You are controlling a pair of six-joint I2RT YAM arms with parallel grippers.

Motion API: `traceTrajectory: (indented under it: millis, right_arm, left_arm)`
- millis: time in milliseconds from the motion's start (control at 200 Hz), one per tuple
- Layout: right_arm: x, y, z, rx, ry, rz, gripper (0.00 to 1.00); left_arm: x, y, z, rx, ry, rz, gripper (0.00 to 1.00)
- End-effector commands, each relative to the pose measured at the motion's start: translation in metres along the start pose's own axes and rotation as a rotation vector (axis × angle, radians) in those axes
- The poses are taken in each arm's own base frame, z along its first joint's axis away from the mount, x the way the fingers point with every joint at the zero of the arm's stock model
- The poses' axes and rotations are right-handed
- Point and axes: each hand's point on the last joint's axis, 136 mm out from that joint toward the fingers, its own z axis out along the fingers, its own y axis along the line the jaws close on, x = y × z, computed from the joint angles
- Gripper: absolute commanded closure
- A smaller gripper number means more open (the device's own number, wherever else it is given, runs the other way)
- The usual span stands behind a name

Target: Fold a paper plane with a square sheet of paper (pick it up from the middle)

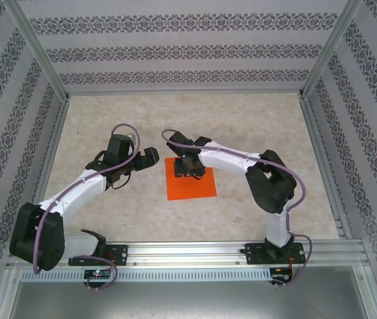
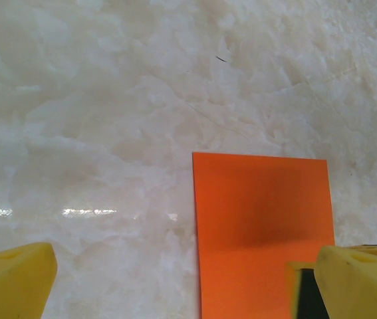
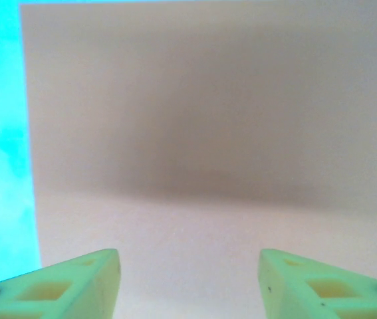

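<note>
The left claw gapes wide beside the square sheet of paper on the table.

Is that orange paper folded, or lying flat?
Flat and unfolded. From above, the paper is a full square on the table, with straight edges and no corner turned over. The dark band across it looks like shadow, not a crease.

Bright even light, soft shadows, right wrist view cyan-tinted

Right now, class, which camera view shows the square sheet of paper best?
Top external: the square sheet of paper lies flat, nearly all visible. Left wrist cuts off one end; right wrist sees a washed-out close-up.
</note>
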Motion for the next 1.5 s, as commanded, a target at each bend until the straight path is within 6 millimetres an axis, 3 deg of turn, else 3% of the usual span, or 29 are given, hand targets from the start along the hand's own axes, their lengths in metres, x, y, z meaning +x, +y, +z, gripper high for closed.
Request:
traceTrajectory:
  millis: [0,160,515,764,914,1229,1334,1499]
  right_arm:
    - [-0.012,0.004,-0.016,-0.053,-0.048,0.025,0.45]
    - [-0.012,-0.005,-0.011,0.001,-0.040,0.027,0.12]
    - [0.003,-0.013,0.033,0.089,0.063,-0.003,0.02]
    - [0.028,-0.019,0.061,0.094,0.139,0.003,0.04]
    - [0.034,-0.023,0.065,0.123,0.148,-0.004,0.08]
    - [0.023,-0.022,0.053,0.147,0.111,-0.024,0.16]
    - [0.013,-0.015,0.040,0.114,0.076,-0.021,0.22]
    - [-0.003,-0.008,0.018,0.061,0.016,0.006,0.41]
  left_arm:
    - [0.004,-0.003,-0.003,0.010,0.012,-0.005,0.00]
    - [0.004,-0.003,-0.003,0.010,0.011,-0.004,0.00]
    - [0.004,-0.003,-0.004,0.007,0.009,-0.001,0.00]
    - [0.004,-0.003,-0.003,0.007,0.012,0.000,0.00]
    - [0.004,-0.003,-0.002,0.008,0.013,-0.002,0.00]
    - [0.004,-0.003,-0.002,0.007,0.016,-0.002,0.00]
    - [0.004,-0.004,-0.002,0.008,0.015,-0.002,0.00]
    - [0.004,-0.003,-0.002,0.008,0.015,-0.003,0.00]
